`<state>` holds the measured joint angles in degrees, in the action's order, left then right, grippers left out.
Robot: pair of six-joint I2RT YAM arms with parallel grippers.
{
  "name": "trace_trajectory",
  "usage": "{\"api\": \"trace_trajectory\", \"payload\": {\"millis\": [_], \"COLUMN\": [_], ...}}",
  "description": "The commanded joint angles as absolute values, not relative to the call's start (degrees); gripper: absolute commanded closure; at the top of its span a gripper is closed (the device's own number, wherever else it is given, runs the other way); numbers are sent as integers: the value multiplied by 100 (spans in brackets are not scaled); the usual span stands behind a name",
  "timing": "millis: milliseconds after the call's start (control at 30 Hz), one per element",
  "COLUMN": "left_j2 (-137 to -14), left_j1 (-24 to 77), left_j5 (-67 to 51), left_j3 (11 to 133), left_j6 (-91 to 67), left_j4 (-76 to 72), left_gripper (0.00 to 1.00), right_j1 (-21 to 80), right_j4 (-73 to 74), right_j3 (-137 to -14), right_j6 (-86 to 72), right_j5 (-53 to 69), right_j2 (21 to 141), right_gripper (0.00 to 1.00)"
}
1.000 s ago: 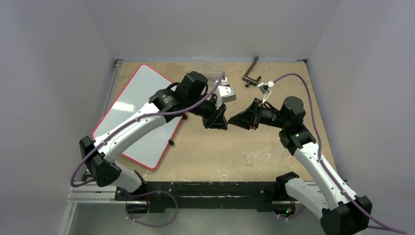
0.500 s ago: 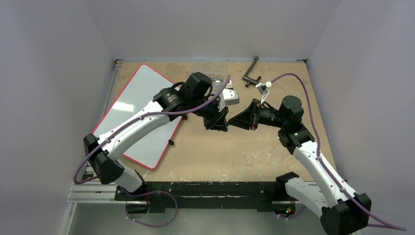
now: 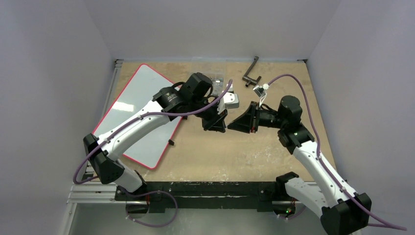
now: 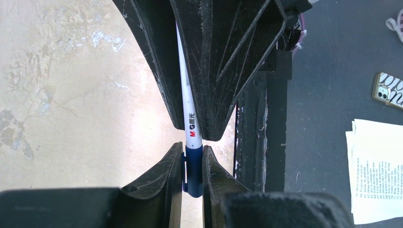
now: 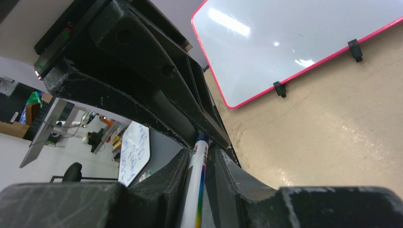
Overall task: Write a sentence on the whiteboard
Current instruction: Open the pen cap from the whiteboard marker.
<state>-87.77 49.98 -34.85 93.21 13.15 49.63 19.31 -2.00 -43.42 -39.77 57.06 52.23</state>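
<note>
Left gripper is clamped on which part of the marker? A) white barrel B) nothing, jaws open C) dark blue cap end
C: left wrist view shows the left gripper pinching the dark blue cap end, with the right gripper on the white barrel.
</note>
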Motion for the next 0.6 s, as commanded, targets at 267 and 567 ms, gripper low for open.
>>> {"api": "trace_trajectory", "payload": {"millis": [267,567], "left_j2": [-8919,-8930], "left_j1": [5247,5265], "left_j5": [-3637,-3555], "left_j3": [9674,9672], "left_j6": [1643,1681], "left_j4": [5185,5211], "left_gripper": [100,100], "right_j1": [1993,2039], "right_j4": [-465,-449], "right_j3": [-4557,-4502], "right_j6": [-3961,-3897], "right_j5": [5748,5744], "right_j2": [5435,5492], "right_gripper": [75,97]}}
